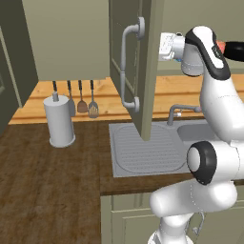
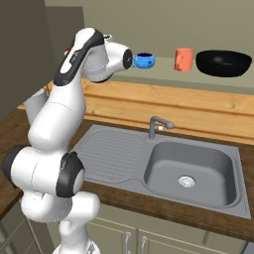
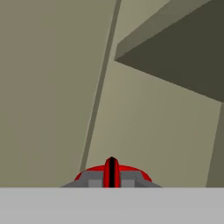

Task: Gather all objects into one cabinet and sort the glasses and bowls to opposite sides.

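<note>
The olive-beige wall cabinet stands with its door (image 1: 147, 71) swung open, the long grey handle (image 1: 125, 66) facing me. On its shelf (image 2: 163, 74) sit the small blue bowl (image 2: 144, 60), the orange-red cup (image 2: 184, 59) and, furthest right, the wide black bowl (image 2: 223, 63). My gripper (image 2: 133, 60) reaches in at shelf height, right beside the blue bowl's left side. In the hand view the gripper (image 3: 111, 177) has its fingers close together. The cabinet's inner walls lie ahead.
Below the cabinet are a grey sink (image 2: 191, 163) with a faucet (image 2: 158, 124) and a ribbed draining board (image 1: 143, 147). A paper towel holder (image 1: 59, 119) stands on the wooden counter at the left, with hanging utensils (image 1: 86, 102) behind it.
</note>
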You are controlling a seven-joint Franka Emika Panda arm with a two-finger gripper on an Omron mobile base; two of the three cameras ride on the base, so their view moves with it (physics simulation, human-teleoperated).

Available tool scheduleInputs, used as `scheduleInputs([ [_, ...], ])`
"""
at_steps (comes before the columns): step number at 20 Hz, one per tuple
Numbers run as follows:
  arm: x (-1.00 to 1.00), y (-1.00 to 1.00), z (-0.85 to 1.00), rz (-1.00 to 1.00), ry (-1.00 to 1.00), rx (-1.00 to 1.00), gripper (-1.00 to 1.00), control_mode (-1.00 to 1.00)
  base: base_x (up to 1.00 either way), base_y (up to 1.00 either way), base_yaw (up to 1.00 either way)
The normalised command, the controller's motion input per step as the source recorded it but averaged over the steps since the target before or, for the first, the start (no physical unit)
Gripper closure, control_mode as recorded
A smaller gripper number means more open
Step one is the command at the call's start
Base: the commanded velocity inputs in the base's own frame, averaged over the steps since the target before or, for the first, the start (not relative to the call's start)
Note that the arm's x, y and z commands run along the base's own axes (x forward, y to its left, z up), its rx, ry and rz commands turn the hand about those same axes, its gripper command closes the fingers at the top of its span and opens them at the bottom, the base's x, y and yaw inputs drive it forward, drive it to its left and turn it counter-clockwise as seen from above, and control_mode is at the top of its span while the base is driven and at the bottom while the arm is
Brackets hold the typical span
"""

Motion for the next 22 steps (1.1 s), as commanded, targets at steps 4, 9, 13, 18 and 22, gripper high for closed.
scheduleInputs([
  [4, 0.23, 0.00, -0.12, 0.00, -0.03, 0.04, 1.00, -1.00, 0.00, 0.00, 0.00],
  [9, 0.46, 0.12, 0.00, -0.01, -0.07, 0.09, 1.00, -1.00, 0.00, 0.00, 0.00],
  [13, 0.54, 0.01, 0.00, 0.00, -0.05, 0.01, 1.00, -1.00, 0.00, 0.00, 0.00],
  [18, 0.47, 0.00, -0.12, 0.00, 0.00, -0.02, 1.00, -1.00, 0.00, 0.00, 0.00],
  [22, 0.29, 0.00, -0.13, -0.01, 0.00, -0.07, 1.00, -1.00, 0.00, 0.00, 0.00],
])
